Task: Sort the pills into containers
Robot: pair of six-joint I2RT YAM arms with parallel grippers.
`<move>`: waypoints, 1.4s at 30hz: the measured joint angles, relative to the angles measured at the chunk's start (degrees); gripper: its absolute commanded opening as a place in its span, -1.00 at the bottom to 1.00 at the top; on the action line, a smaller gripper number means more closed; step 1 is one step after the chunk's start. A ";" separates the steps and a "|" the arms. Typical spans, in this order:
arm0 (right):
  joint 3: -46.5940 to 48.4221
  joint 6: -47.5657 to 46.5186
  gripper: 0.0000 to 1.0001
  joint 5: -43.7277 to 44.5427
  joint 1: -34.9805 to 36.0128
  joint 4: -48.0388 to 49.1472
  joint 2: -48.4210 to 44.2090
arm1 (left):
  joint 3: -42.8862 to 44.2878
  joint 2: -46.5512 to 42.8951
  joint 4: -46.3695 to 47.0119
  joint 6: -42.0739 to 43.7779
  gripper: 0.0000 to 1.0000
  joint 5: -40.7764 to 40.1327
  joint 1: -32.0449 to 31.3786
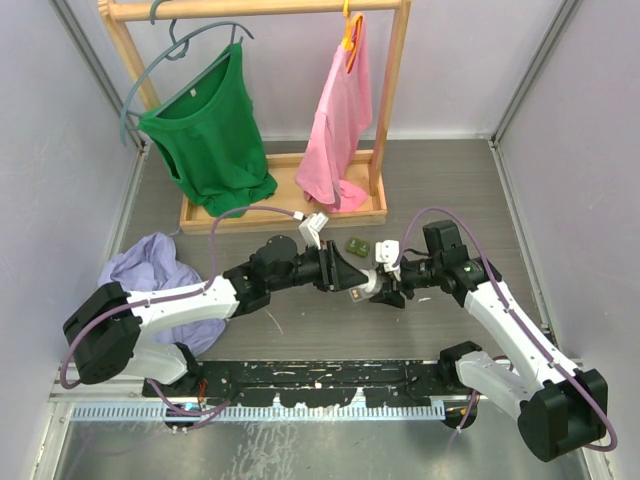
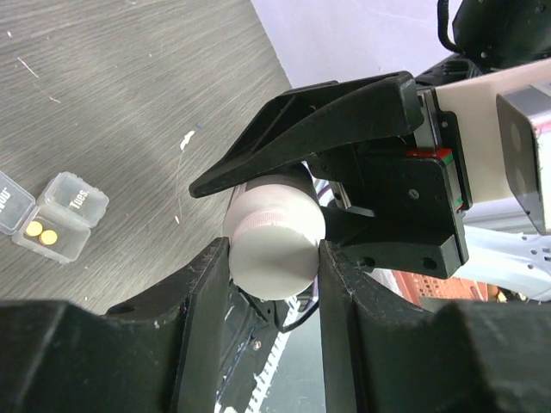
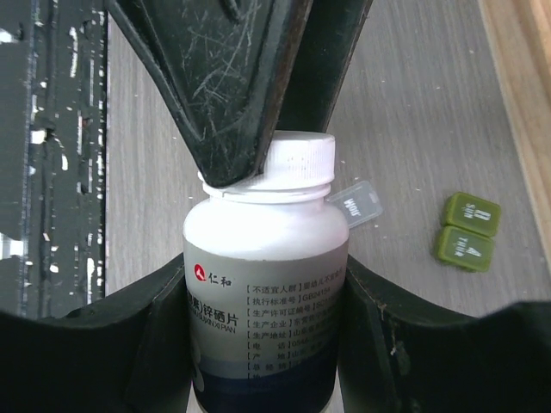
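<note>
The right gripper [image 3: 267, 301] is clamped on the body of a white plastic medicine bottle [image 3: 263, 258] with a red logo, one finger on each side, and it seems to hold it clear of the grey table [image 3: 413, 103]. Straight ahead of it, the left gripper [image 2: 274, 258] meets the bottle head-on and pinches its white ribbed screw cap [image 2: 274, 234]. I take it one arm anchors the bottle so the other can twist the cap off; the cap is on, so nothing can pour yet.

Below and beside the left gripper lies the clear colourless plastic pill box [image 2: 52, 219], one compartment open with two small yellow pills [image 2: 34, 229] inside. The dark green plastic pill box [image 3: 469, 231] lies beyond the right gripper's fingertips, off to one side, its lids apparently shut.
</note>
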 measured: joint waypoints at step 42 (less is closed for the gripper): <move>-0.20 11.52 -0.62 -19.54 -2.21 5.64 2.93 | -4.50 -14.84 -2.89 18.23 0.83 3.89 -0.76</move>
